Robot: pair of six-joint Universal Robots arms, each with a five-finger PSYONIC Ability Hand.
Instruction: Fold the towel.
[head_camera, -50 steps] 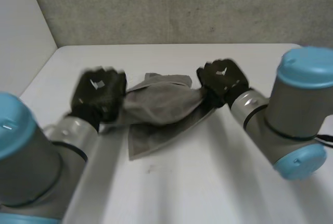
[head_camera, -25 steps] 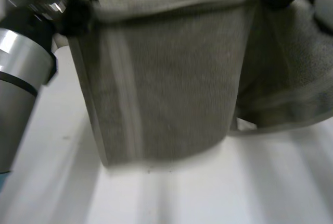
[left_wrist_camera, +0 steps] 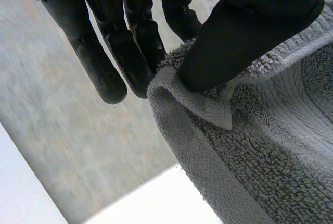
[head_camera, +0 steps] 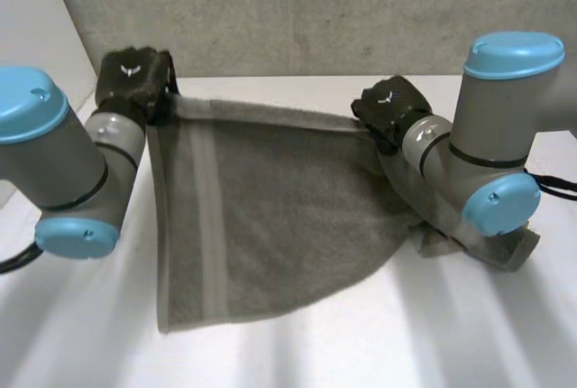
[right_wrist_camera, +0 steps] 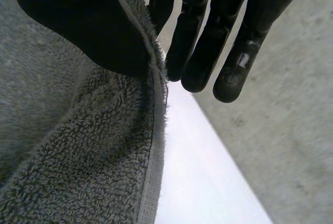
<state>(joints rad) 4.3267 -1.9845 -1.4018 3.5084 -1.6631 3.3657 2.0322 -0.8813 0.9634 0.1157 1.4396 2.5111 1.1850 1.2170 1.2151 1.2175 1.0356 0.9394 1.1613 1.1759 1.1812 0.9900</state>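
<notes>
Across the upper middle of the head view, the grey towel (head_camera: 288, 207) hangs spread between both hands, its top edge taut and its lower edge down at the white table (head_camera: 361, 352). The left hand (head_camera: 135, 77), upper left, pinches a top corner between thumb and fingers. The right hand (head_camera: 389, 108) clamps the top edge likewise, with spare cloth bunched under the right arm (head_camera: 487, 153) and open tabletop along the bottom.

The head camera sits behind and between the arms, looking down across the white surface (head_camera: 361, 343) toward the grey wall (head_camera: 315, 9). Each wrist camera rides very close along its own palm, past the left robot hand (left_wrist_camera: 250, 15) or the right robot hand (right_wrist_camera: 78, 26), toward that wall. All three views share the towel (head_camera: 279, 207) at its held top edge.
</notes>
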